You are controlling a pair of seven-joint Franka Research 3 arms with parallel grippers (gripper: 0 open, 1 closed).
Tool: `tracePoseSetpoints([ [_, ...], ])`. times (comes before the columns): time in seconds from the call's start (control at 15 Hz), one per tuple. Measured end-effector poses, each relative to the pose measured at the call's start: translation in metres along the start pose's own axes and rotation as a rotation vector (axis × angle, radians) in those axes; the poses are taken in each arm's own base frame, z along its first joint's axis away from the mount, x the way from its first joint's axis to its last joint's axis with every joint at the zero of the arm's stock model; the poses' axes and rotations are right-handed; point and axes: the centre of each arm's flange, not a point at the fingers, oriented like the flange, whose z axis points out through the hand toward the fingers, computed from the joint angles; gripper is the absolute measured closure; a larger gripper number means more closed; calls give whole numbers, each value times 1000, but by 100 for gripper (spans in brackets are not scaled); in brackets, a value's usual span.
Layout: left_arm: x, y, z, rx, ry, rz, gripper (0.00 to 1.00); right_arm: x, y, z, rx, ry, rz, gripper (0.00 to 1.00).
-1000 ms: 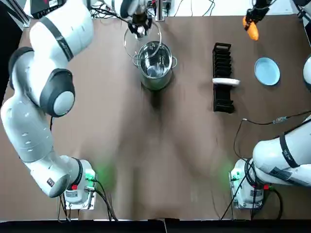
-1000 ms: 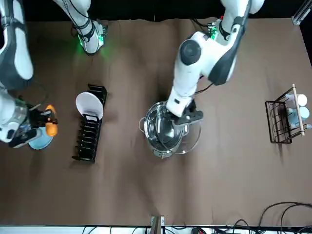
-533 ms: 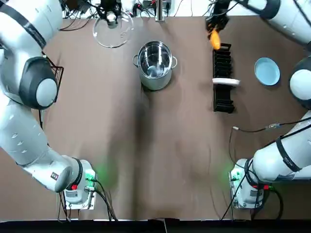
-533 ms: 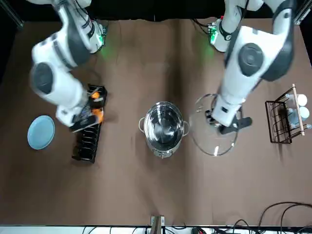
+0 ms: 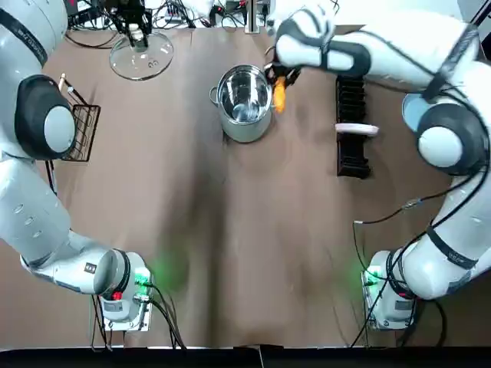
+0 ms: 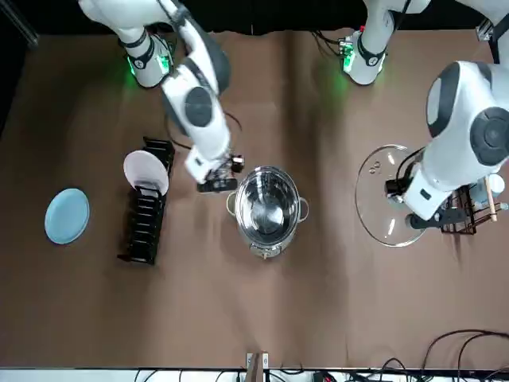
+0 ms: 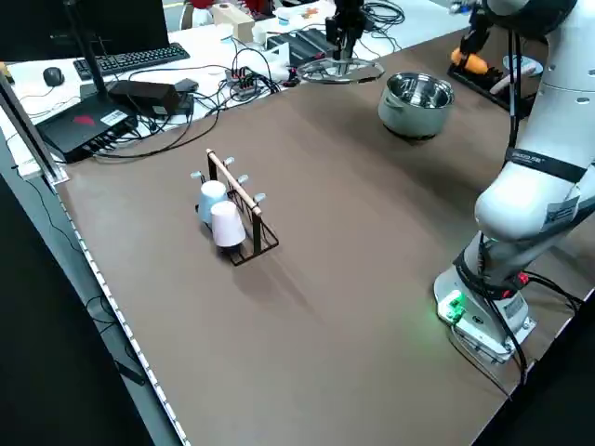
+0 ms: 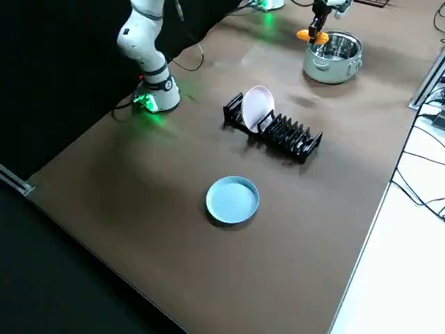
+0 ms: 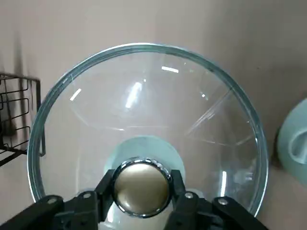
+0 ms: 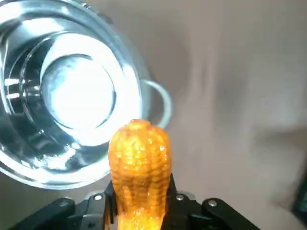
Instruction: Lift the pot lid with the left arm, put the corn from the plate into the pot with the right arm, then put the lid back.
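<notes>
L gripper (image 5: 136, 32) at far-left part of brown worktop (image 5: 268, 230), fingers clamped on knob of glass lid (image 5: 144, 60). Lid hangs well apart from pot (image 5: 245, 132), near wire cup rack (image 7: 232, 218). R gripper (image 5: 278, 83) has fingers closed on corn (image 5: 280, 98), roughly level, just beside pot rim by its handle, on dish rack (image 5: 351, 149) side. Blue plate (image 8: 233, 200) sits far R, beyond dish rack. Past worktop's far edge: pale desk (image 7: 23, 111) w/ keyboard (image 7: 121, 60) & cables (image 7: 251, 79).
</notes>
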Motion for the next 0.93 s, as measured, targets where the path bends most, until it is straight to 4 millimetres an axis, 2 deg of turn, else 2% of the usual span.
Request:
tracePoseSetpoints([
  [0.2,4,-16,16,2,-22,-7,49,-7,-58,39,-5,68,74,61],
  [0.4,8,-28,29,-1,-28,-17,49,-15,-90,59,-22,105,80,61],
  [0.67,9,-42,28,-5,-28,5,49,-8,-107,66,50,173,78,61],
  [0.93,7,-37,33,-3,-39,18,49,4,-107,88,74,202,88,61],
])
